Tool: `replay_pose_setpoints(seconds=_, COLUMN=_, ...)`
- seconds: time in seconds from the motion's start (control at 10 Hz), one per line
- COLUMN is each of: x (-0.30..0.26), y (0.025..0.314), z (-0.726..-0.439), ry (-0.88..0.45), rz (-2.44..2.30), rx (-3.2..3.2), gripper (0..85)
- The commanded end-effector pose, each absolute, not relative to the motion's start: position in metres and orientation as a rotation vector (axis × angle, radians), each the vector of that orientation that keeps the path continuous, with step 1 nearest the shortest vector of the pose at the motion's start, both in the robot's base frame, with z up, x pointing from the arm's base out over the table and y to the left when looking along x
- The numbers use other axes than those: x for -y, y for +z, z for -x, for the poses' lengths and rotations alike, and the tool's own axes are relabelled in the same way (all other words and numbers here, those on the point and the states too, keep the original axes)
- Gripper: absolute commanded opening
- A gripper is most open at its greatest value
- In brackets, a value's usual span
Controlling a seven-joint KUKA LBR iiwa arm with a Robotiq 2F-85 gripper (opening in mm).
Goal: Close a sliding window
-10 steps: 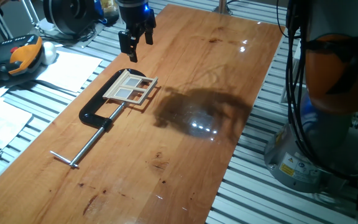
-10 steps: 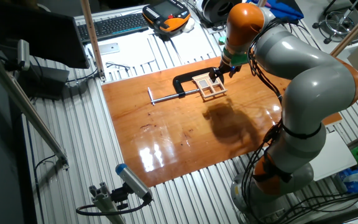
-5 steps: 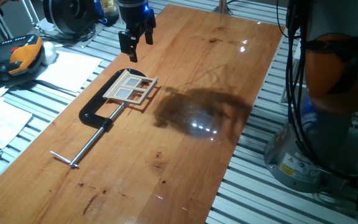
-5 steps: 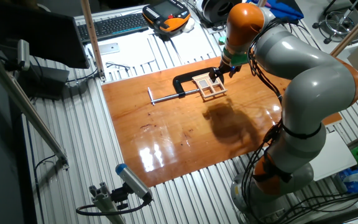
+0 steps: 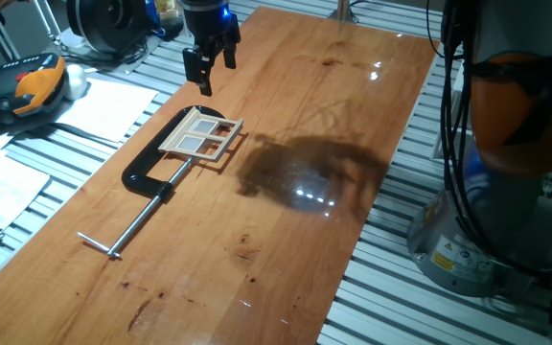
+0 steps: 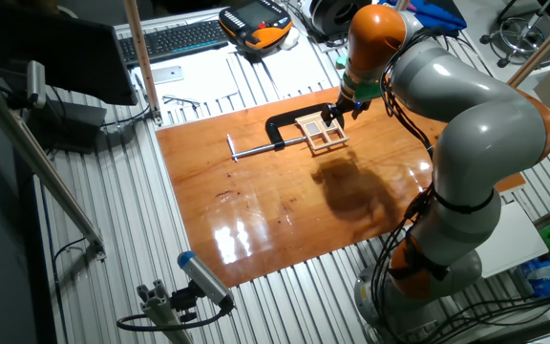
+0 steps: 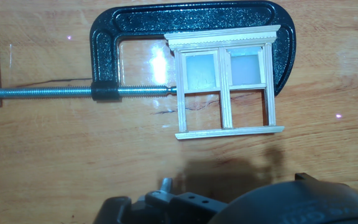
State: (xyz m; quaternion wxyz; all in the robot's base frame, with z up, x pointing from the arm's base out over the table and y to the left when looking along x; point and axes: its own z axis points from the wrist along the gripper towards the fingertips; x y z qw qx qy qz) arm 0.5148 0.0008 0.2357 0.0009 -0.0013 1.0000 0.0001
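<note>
The gripper (image 5: 208, 65) hung above the wooden table (image 5: 353, 115) with its fingers apart and empty, just beyond the sliding window (image 5: 202, 133), which lay flat, resting on a black C-clamp (image 5: 151, 172).

Glossy wooden tabletop (image 5: 353, 115), slatted aluminium bench (image 6: 256, 296)

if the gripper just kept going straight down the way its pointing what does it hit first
Most likely bare wooden table. The gripper hangs above the board just beyond the sliding window and C-clamp, not over them, though depth is hard to judge.
</note>
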Motion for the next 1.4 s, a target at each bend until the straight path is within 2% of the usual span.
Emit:
replay_pose_setpoints(seconds=0.0, x=-0.0007, y=0.2358, z=-0.5149, ry=-0.153, rz=-0.023, rx=-3.046, gripper=0.0)
replay_pose_setpoints(seconds=0.6, x=-0.001, y=0.2359, z=-0.5152, ry=-0.15, rz=-0.013, rx=-3.063, gripper=0.0)
replay_pose_setpoints(seconds=1.3, x=-0.0009, y=0.234, z=-0.5173, ry=-0.084, rz=-0.05, rx=-3.14, gripper=0.0)
